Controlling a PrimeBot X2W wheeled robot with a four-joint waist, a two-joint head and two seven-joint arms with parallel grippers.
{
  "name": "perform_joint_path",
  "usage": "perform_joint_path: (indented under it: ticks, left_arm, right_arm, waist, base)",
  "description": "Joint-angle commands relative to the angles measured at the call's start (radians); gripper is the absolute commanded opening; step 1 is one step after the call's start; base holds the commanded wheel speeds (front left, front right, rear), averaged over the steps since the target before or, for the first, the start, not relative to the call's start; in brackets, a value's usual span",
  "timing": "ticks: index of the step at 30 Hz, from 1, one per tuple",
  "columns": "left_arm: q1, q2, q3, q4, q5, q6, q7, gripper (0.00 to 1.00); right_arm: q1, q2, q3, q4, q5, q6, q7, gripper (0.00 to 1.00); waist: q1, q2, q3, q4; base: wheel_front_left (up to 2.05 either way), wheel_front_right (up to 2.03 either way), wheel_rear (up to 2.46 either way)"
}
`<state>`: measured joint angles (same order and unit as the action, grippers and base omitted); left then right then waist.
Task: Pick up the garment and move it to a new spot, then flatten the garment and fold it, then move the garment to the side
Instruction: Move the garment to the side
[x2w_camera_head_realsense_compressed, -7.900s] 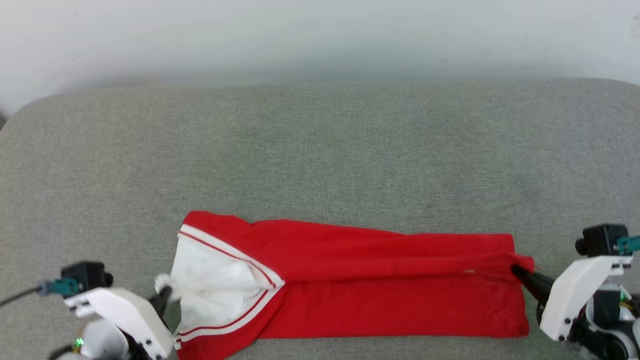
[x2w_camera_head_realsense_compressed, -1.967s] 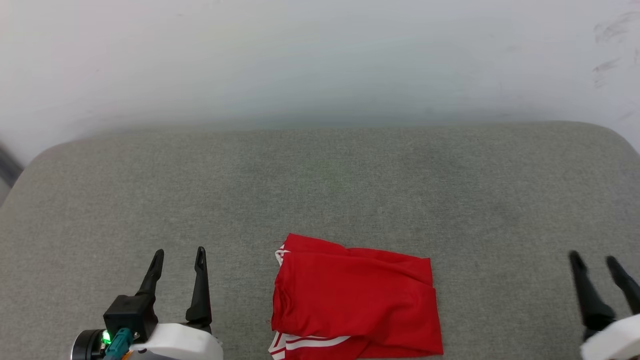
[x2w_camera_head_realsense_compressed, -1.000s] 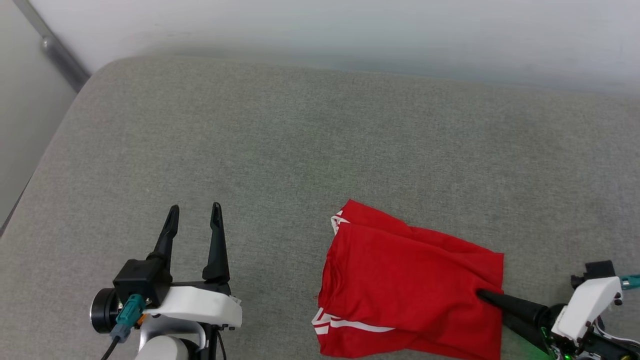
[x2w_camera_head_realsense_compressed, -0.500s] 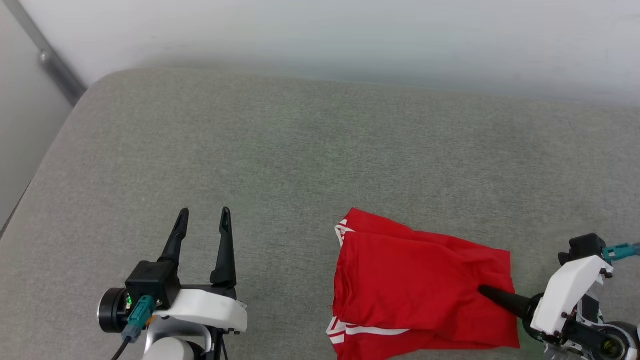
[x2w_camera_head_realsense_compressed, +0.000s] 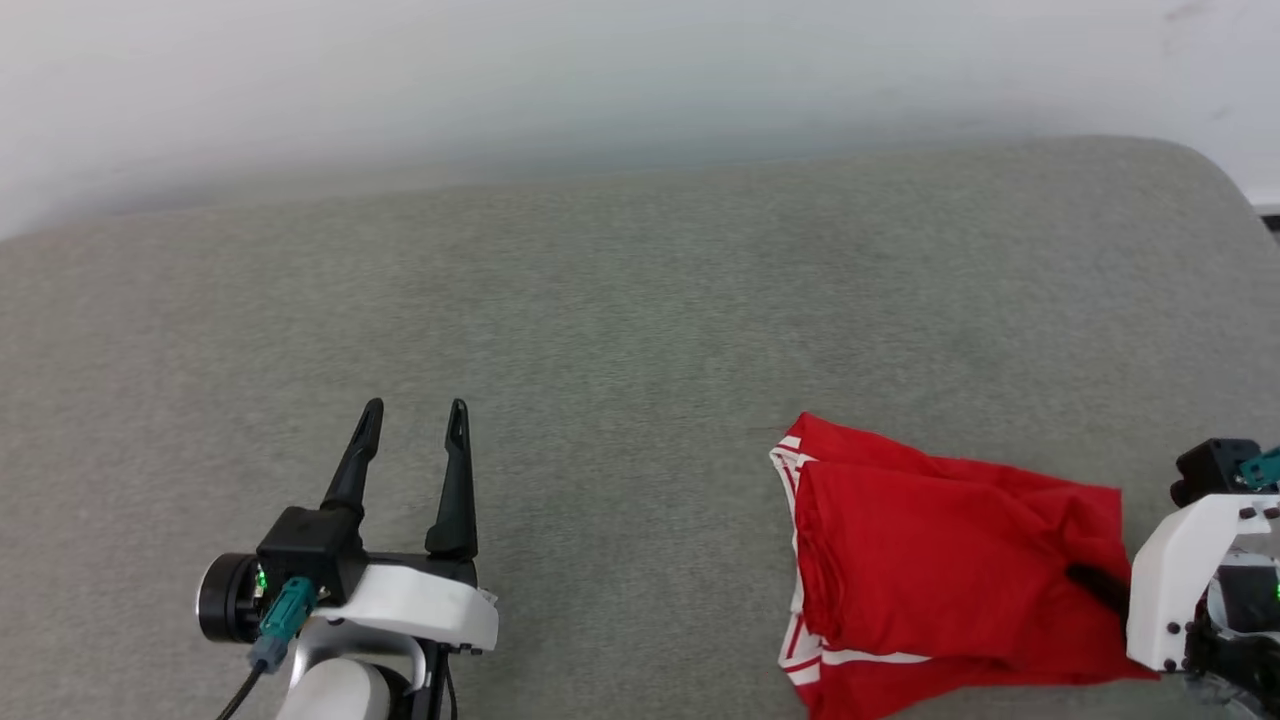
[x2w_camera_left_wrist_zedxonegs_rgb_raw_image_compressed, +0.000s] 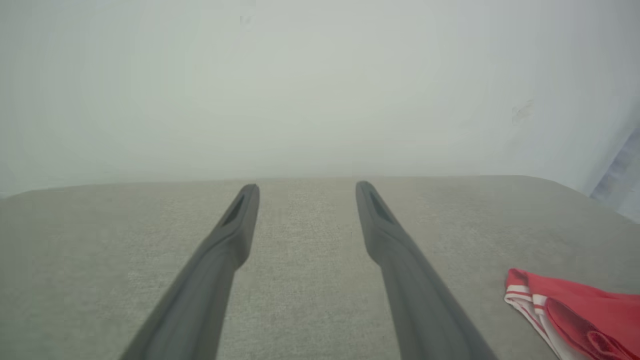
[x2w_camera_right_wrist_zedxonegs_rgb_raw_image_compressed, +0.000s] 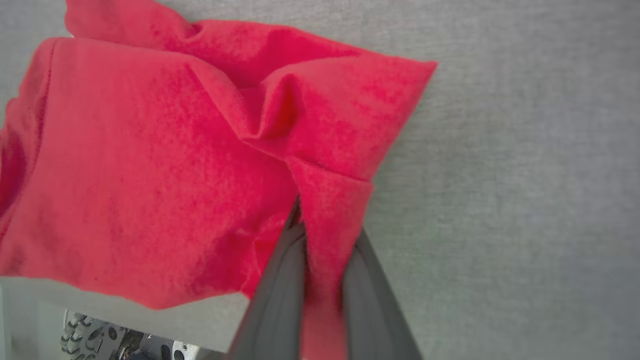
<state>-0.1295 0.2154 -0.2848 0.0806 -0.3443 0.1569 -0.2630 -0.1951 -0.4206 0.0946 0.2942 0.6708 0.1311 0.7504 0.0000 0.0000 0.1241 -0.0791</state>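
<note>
The folded garment lay at the grey cushion's near right, one edge pinched in the right claw, the left claw gaping empty; dragged by so slight a hold, its folds could slip apart.

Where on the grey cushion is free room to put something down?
Bare from the wall to the open left gripper, and between it and the garment. Crowded at the near right, where the right gripper pinches the garment.

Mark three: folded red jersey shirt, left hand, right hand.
folded red jersey shirt (x2w_camera_head_realsense_compressed: 950, 570), head view, top red layer.
left hand (x2w_camera_head_realsense_compressed: 415, 410), head view, midway between open fingertips.
right hand (x2w_camera_right_wrist_zedxonegs_rgb_raw_image_compressed: 324, 235), right wrist view, between fingertips pinching shirt edge.
</note>
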Motion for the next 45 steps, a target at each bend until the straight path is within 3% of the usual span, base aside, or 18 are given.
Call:
perform_joint_path:
  ticks: [1,6,11,23,30,31,32,33,40,45]
  left_arm:
    - [-0.027,0.001,-0.003,-0.003,0.011,-0.005,-0.002,1.0]
    - [-0.093,0.011,-0.021,-0.006,0.031,-0.025,0.006,1.0]
    - [-0.187,0.038,-0.042,-0.02,0.065,-0.042,0.04,1.0]
    - [-0.376,0.093,-0.07,-0.103,0.133,-0.068,0.128,1.0]
    - [-0.417,0.11,-0.081,-0.153,0.157,-0.071,0.16,1.0]
    - [-0.421,0.11,-0.082,-0.157,0.157,-0.071,0.164,1.0]
    - [-0.423,0.111,-0.083,-0.159,0.157,-0.07,0.169,1.0]
    - [-0.424,0.112,-0.084,-0.161,0.157,-0.069,0.169,1.0]
    - [-0.385,0.097,-0.088,-0.133,0.132,-0.062,0.151,1.0]
    - [-0.331,0.084,-0.075,-0.089,0.1,-0.048,0.11,1.0]
  right_arm:
    - [-0.035,-0.02,0.007,0.021,-0.012,-0.001,-0.018,0.0]
    - [-0.125,-0.062,0.038,0.093,-0.015,-0.001,-0.095,0.0]
    - [-0.239,-0.105,0.057,0.183,-0.002,-0.001,-0.195,0.0]
    - [-0.514,-0.227,-0.01,0.426,0.001,-0.001,-0.487,0.0]
    - [-0.591,-0.233,-0.055,0.538,-0.019,-0.001,-0.628,0.0]
    - [-0.594,-0.229,-0.048,0.557,-0.034,-0.001,-0.647,0.26]
    - [-0.603,-0.214,-0.048,0.575,-0.035,-0.001,-0.669,0.71]
    - [-0.606,-0.2,-0.047,0.595,-0.037,-0.001,-0.684,1.0]
    - [-0.601,-0.195,-0.016,0.696,-0.072,-0.001,-0.773,1.0]
    - [-0.553,-0.225,0.035,0.682,-0.109,-0.001,-0.805,1.0]
  waist:
    - [0.0,0.0,0.04,-0.109]
    - [0.0,0.0,0.129,-0.211]
    - [0.0,0.0,0.245,-0.262]
    - [0.0,0.0,0.471,-0.266]
    - [0.0,0.0,0.53,-0.257]
    - [0.0,0.0,0.535,-0.256]
    - [0.0,0.0,0.538,-0.255]
    - [0.0,0.0,0.538,-0.255]
    - [0.0,0.0,0.477,-0.242]
    - [0.0,0.0,0.366,-0.227]
  base:
    - [0.0,0.0,0.0]
    - [0.0,0.0,0.0]
    - [0.0,0.0,0.0]
    - [0.0,0.0,0.0]
    - [0.0,0.0,0.0]
    - [0.0,0.0,0.0]
    - [0.0,0.0,0.0]
    - [0.0,0.0,0.0]
    - [0.0,0.0,0.0]
    - [0.0,0.0,0.0]
